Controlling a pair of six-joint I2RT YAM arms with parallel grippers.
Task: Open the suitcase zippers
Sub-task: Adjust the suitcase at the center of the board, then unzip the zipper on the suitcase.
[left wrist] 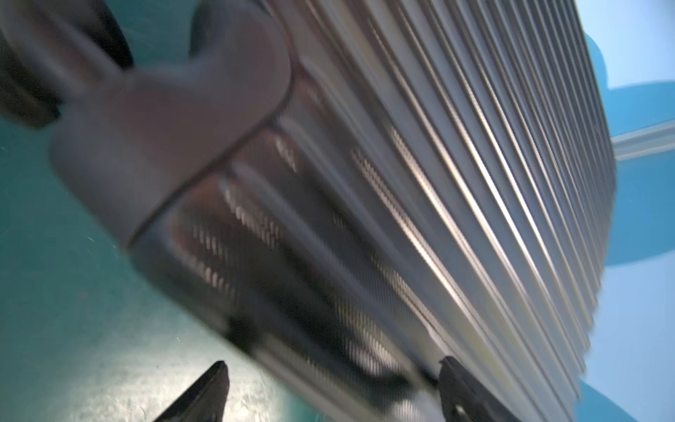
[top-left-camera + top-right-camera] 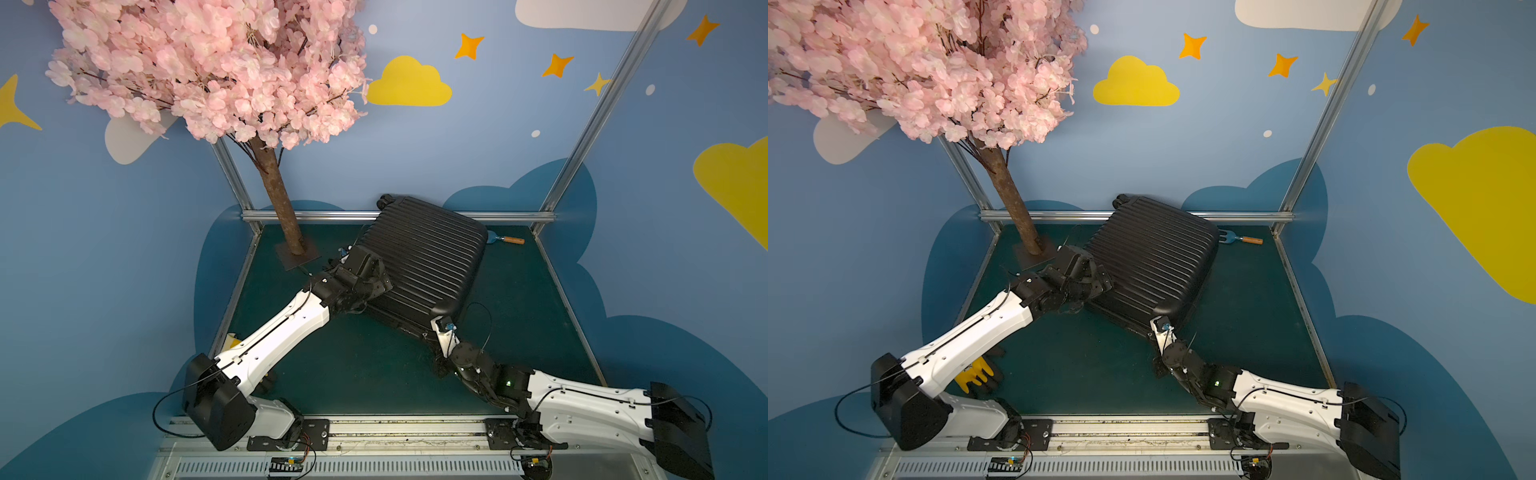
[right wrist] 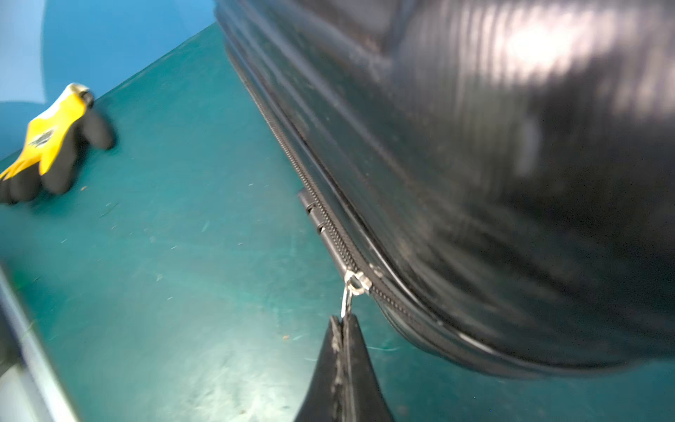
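**Right tool pinching the zipper pull, left tool spread at the far side**

The black ribbed suitcase [image 2: 424,266] [image 2: 1154,266] lies flat on the green bench [image 2: 374,374], shell up and skewed. The corner with a caster wheel [image 2: 384,202] reaches over the metal rail at the back.

At the suitcase's near corner, the right tool [image 3: 343,321] has its fingers pressed together on the small silver zipper pull [image 3: 347,299]. The pull hangs from its slider [image 3: 359,281] where the zip track [image 3: 292,164] bends round the corner. From here I cannot tell whether the track has parted on either side of the slider; the shell is blurred.

On the other side of the suitcase, the left tool [image 1: 330,365] stands with its fingers wide apart. One fingertip [image 1: 215,376] is over bare bench, clear of the shell, and the other [image 1: 453,372] is up against the ribbed face. The suitcase's lower side edge runs between them. Whether that second finger actually touches the shell is lost in the blur.

Just beside the suitcase, past the left tool, stands the trunk of a pink blossom tree [image 2: 282,208]. A yellow and black work glove [image 3: 54,146] [image 2: 973,374] lies well apart from the suitcase, towards the left arm's base. A small blue fork with an orange handle [image 2: 505,240] lies just behind the suitcase's far corner on the right arm's side.
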